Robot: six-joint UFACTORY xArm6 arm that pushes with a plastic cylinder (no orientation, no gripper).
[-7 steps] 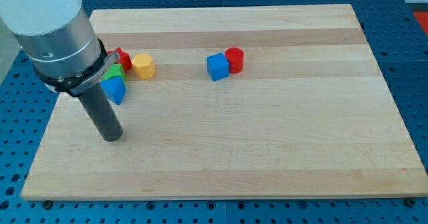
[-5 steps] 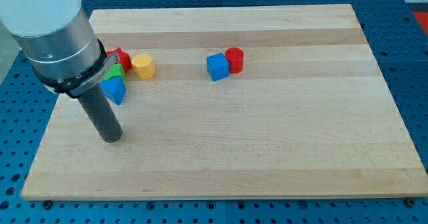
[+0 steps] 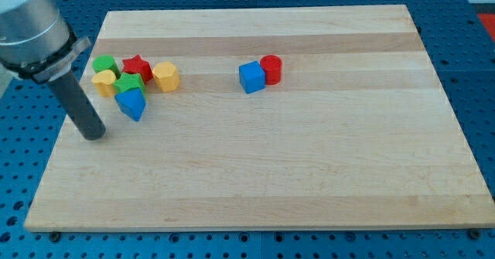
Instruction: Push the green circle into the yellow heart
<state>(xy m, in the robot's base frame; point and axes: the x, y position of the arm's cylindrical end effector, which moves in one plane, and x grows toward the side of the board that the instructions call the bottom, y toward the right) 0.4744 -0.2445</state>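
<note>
A: Green circle, then — where does it sit?

B: Top-left of the wooden tabletop, at the left end of the cluster. It's a bright green, low round block with a flat top, and its lower edge touches the yellow heart, which lies just below it.

A: And the jaws?

B: There are none to release or clench; the arm ends in a dark rod. My tip rests on the tabletop below and left of the cluster, apart from every block.

A: The rest of the cluster?

B: A red star right of the green circle, a green star beneath it beside the heart, a yellow hexagon further right, a blue triangle lowest.

A: Elsewhere?

B: A blue cube touching a red cylinder, near the top middle.
</note>
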